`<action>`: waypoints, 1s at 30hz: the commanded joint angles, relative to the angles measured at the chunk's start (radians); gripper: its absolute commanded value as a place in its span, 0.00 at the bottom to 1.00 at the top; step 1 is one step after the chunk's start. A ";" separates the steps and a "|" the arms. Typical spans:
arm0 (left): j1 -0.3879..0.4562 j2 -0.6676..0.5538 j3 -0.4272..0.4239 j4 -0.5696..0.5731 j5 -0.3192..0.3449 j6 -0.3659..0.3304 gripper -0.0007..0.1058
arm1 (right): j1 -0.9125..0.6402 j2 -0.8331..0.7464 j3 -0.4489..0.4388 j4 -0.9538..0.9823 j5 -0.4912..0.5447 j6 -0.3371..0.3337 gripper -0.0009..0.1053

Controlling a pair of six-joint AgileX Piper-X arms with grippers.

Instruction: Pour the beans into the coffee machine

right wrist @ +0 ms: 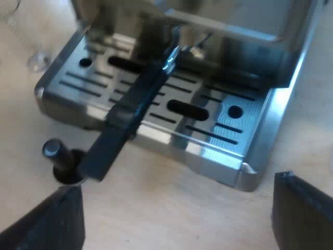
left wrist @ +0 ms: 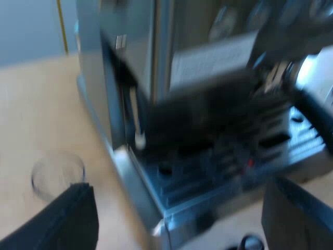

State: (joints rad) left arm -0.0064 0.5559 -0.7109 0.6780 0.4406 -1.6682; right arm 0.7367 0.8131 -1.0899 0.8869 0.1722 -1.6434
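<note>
The espresso machine (left wrist: 130, 57) stands on a pale wooden table, with its slotted metal drip tray (right wrist: 229, 130) facing me. A measuring glass (left wrist: 57, 174) stands on the table beside the machine's side wall and looks clear. My left gripper (left wrist: 177, 208) is open over the tray's corner, near the glass, with nothing between its fingers (left wrist: 67, 219). The holder's dark handle (right wrist: 130, 114) juts out from the machine's front over the tray. My right gripper (right wrist: 179, 190) is open above the table just before the tray, holding nothing.
A tamper with a black knob (right wrist: 52, 151) stands on the table under the end of the handle, close to the tray's corner. A small clear object (right wrist: 39, 60) lies by the tray's far corner. Bare table (right wrist: 171, 219) lies below the right gripper.
</note>
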 commanded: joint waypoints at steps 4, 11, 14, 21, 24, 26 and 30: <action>-0.014 -0.006 -0.091 0.004 0.010 -0.008 0.64 | -0.285 -0.009 -0.017 0.017 -0.172 -0.015 0.75; -0.014 -0.011 -0.111 0.039 -0.004 -0.010 0.64 | -0.513 -0.068 -0.017 0.022 -0.207 -0.095 0.75; -0.014 -0.027 -0.111 0.098 -0.034 -0.010 0.64 | -0.578 -0.121 -0.017 0.047 -0.207 -0.121 0.75; -0.014 -0.132 -0.111 0.192 -0.183 -0.010 0.64 | -0.617 -0.237 -0.017 0.119 -0.203 -0.229 0.75; -0.014 -0.213 -0.111 0.213 -0.206 -0.010 0.64 | -0.617 -0.312 -0.017 0.153 -0.203 -0.229 0.75; -0.014 -0.254 -0.111 0.230 -0.206 -0.010 0.64 | -0.617 -0.351 -0.017 0.168 -0.203 -0.229 0.75; -0.014 -0.351 -0.111 0.286 -0.206 -0.010 0.64 | -0.617 -0.431 -0.017 0.219 -0.203 -0.229 0.75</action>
State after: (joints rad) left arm -0.0156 0.2169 -0.8149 0.9464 0.2518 -1.6682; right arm 0.1229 0.3969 -1.0980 1.0970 -0.0326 -1.8566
